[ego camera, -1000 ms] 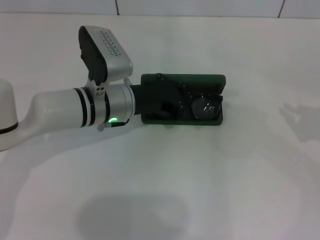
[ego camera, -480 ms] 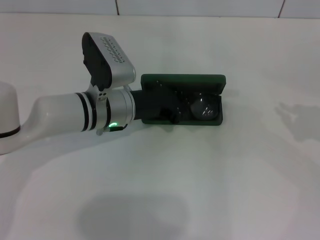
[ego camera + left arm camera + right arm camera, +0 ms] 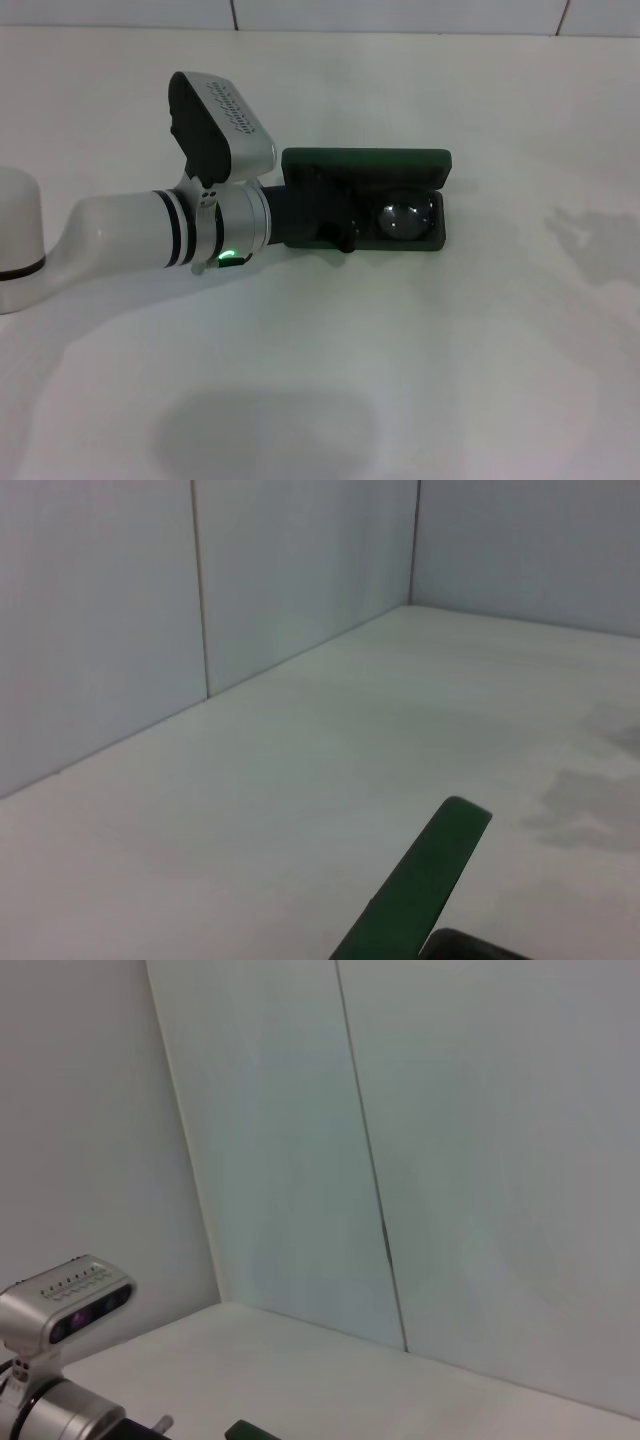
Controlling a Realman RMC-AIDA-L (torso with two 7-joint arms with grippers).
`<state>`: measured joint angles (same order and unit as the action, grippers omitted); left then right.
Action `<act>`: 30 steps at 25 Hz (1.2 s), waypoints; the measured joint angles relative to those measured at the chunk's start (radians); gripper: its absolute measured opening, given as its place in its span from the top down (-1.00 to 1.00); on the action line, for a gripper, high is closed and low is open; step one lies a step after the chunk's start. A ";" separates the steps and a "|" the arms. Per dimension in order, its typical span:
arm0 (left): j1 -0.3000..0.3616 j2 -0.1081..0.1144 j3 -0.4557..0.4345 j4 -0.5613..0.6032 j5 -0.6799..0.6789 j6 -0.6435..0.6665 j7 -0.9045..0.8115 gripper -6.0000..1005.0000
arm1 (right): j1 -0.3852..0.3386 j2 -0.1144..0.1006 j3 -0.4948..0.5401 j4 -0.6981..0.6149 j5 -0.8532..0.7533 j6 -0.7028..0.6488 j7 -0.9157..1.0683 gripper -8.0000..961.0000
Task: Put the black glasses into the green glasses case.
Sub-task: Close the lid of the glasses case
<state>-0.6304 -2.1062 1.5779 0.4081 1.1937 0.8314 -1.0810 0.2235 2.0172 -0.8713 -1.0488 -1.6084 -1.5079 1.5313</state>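
1. Closest to you is just bare white bench (image 3: 330,380), nothing to worry about there.
2. Your left tool (image 3: 335,215) sits low over the left end of the dark green rectangular hard case (image 3: 420,165), reaching in from the left side. Its black body hides the fingertips, so I honestly can't tell if it's wide, narrow or holding anything.
3. The thin black-framed glasses (image 3: 405,220) look to be lying inside the case tray; you can see one oval lens on the right half, the rest is hidden under the tool.
4. Handling-wise, I'd treat those glasses as very light, slim and easy to bend. The lenses are slick and scratchable, so take hold at the bridge or a frame rim, never the glass, and don't squeeze hard.
5. The case itself reads as stiff and light; it could skid on the smooth bench if you nudge it.
6. Behind, the lid stands open at the far edge.
7. The right tool isn't visible anywhere.
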 joint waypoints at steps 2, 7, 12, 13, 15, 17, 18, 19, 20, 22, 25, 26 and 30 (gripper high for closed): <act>0.000 0.000 0.002 -0.001 0.000 -0.005 0.000 0.90 | 0.001 0.000 0.000 0.000 0.001 -0.003 -0.005 0.66; 0.002 0.000 0.003 0.006 -0.005 0.022 -0.005 0.90 | 0.001 0.000 0.000 0.000 0.002 -0.007 -0.008 0.66; 0.042 0.008 0.002 0.077 -0.042 0.141 -0.019 0.90 | -0.004 0.000 0.028 0.002 0.003 -0.035 -0.015 0.65; 0.042 0.008 0.002 0.077 -0.042 0.141 -0.019 0.90 | -0.004 0.000 0.035 0.007 0.003 -0.042 -0.019 0.65; 0.138 0.018 -0.016 0.229 -0.048 0.213 -0.054 0.90 | -0.001 -0.001 0.044 0.018 0.003 -0.052 -0.025 0.65; 0.198 0.022 -0.040 0.326 -0.044 0.235 -0.070 0.89 | 0.001 -0.003 0.050 0.034 0.003 -0.062 -0.032 0.64; 0.219 0.024 -0.055 0.368 -0.042 0.244 -0.077 0.89 | 0.002 -0.004 0.051 0.038 0.003 -0.064 -0.034 0.64; 0.232 0.026 -0.074 0.401 -0.037 0.258 -0.087 0.89 | 0.003 -0.004 0.051 0.043 0.002 -0.069 -0.037 0.64; 0.233 0.030 -0.098 0.422 -0.035 0.269 -0.098 0.89 | 0.006 -0.004 0.052 0.049 0.000 -0.075 -0.040 0.64; 0.200 0.046 -0.141 0.417 -0.016 0.281 -0.144 0.89 | 0.012 -0.005 0.052 0.061 -0.005 -0.086 -0.043 0.64; 0.085 0.079 -0.191 0.342 0.057 0.287 -0.244 0.89 | 0.022 -0.006 0.052 0.090 -0.007 -0.109 -0.053 0.63; 0.041 0.090 -0.198 0.308 0.094 0.288 -0.268 0.89 | 0.023 -0.007 0.052 0.095 -0.008 -0.113 -0.055 0.63; -0.114 0.116 -0.205 0.177 0.222 0.287 -0.321 0.77 | 0.025 -0.008 0.046 0.121 -0.008 -0.123 -0.067 0.63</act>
<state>-0.7439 -1.9905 1.3733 0.5849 1.4153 1.1188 -1.4023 0.2483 2.0097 -0.8253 -0.9275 -1.6164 -1.6308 1.4648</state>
